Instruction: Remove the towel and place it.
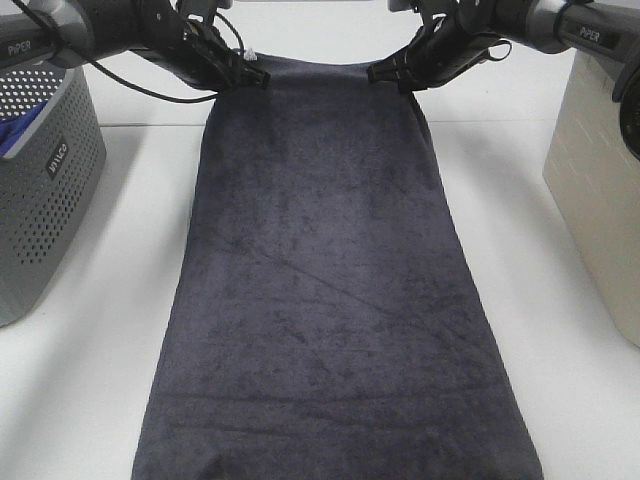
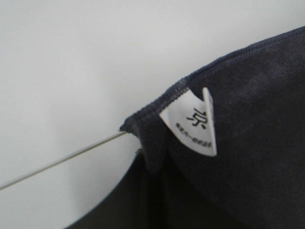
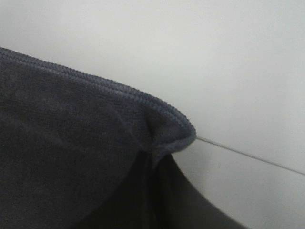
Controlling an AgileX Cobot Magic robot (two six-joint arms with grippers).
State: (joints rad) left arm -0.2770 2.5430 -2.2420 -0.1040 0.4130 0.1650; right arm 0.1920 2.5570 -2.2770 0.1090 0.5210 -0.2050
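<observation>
So the towel (image 1: pixel 325 290) is stretched out long-ways down the middle of the white counter (image 1: pixel 90 380), dark charcoal terry, running from the far edge all the way toward the near side, where it goes out of the overhead view. It looks wider at the near end and narrower at the far end. Surface is pretty flat, just a few faint creases across it.

Both arms are up at the far end, one on each far corner. The left fingers (image 1: pixel 258 74) are pinched closed on the far-left corner, and the right fingers (image 1: pixel 378 73) are pinched closed on the far-right corner, so the far hem is pulled fairly straight between them. You can see the fingertips themselves in either wrist view, just dark and blurred, meeting on the pinched cloth.

Left wrist view shows the stitched hem coming to a point at the corner, with a small white tag (image 2: pixel 193 121) sewn in just beside it, folded into a sort of triangle with dark printed characters on it. That tag also pokes out as a tiny white bit by the left fingers in the overhead shot. Right wrist view is just the other corner, hem curling round, no tag.

Off to the left sits a grey perforated basket (image 1: pixel 45 190) with something blue (image 1: pixel 18 135) inside it. On the right edge there's a beige box thing (image 1: pixel 600 190). Neither one touches the towel.
</observation>
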